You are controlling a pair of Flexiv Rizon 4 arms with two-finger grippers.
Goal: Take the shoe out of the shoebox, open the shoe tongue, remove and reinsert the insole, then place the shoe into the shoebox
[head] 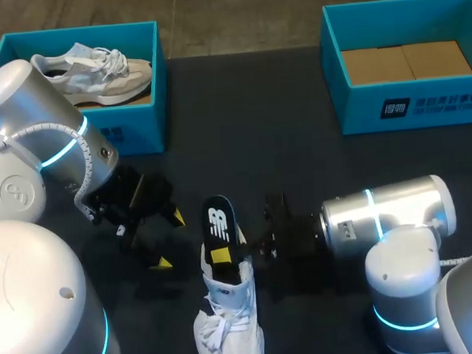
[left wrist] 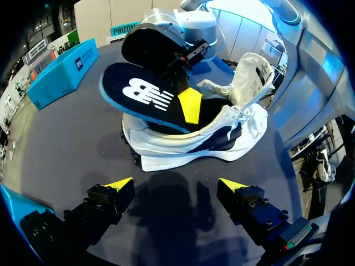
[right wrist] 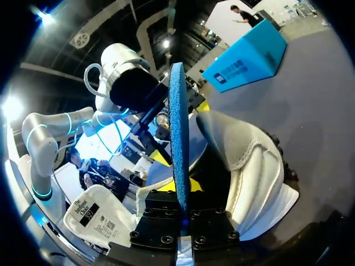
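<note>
White shoe (head: 231, 333), blue-edged insole (head: 217, 223) pinched by right hand (right wrist: 180, 194), left hand (left wrist: 175, 184) released

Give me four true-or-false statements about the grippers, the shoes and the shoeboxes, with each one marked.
1. The right gripper is shut on the dark blue insole. True.
2. The left gripper holds the white shoe. False: it is open and empty, beside the shoe.
3. The white shoe lies in the right shoebox. False: it lies on the table; that box holds no shoe.
4. The left shoebox holds a sneaker. True.
</note>
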